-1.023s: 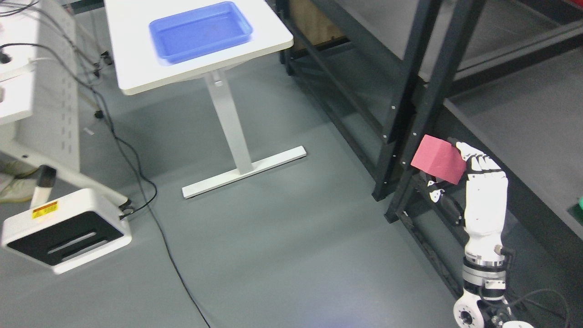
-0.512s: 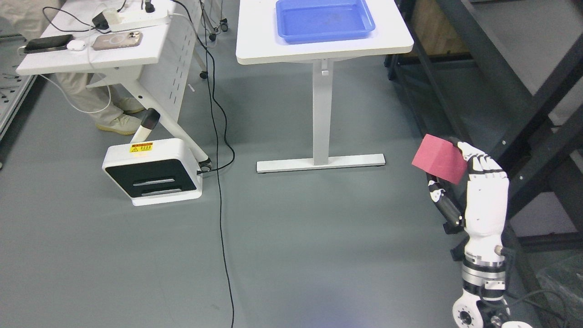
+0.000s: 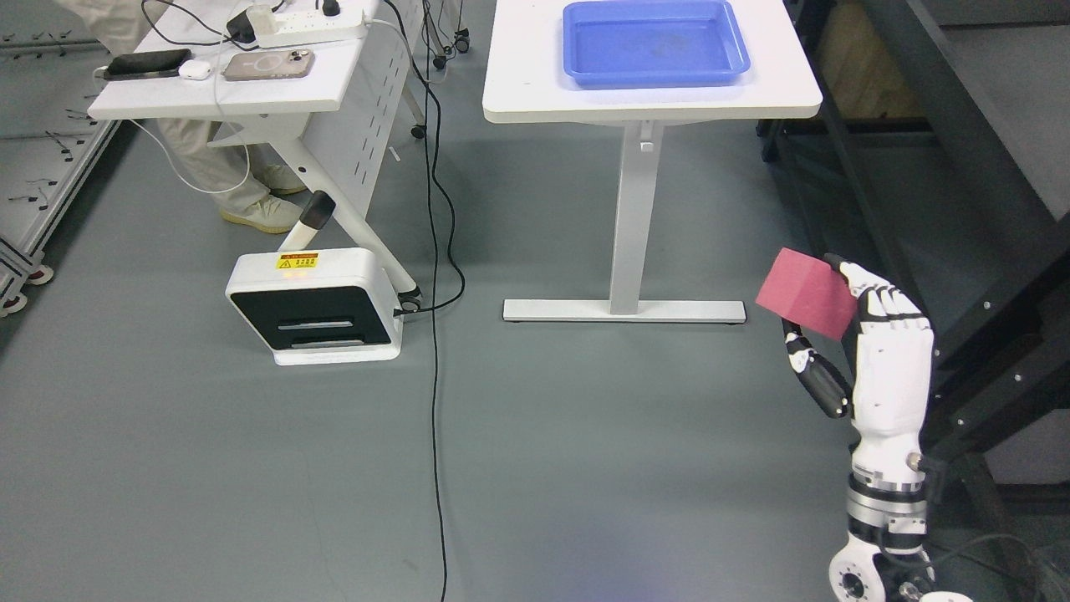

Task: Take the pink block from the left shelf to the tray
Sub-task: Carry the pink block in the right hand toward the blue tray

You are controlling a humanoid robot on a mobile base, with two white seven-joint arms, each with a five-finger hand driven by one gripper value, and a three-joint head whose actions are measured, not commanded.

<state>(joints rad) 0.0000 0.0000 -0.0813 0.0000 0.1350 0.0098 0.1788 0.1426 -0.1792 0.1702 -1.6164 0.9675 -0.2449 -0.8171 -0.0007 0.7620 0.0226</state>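
We hold the block in our right hand, fingers clasping it, with the tray far ahead and slightly left on its table.

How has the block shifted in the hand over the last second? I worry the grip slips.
No. The block sits just as before against the right hand's fingers; only the camera swung.
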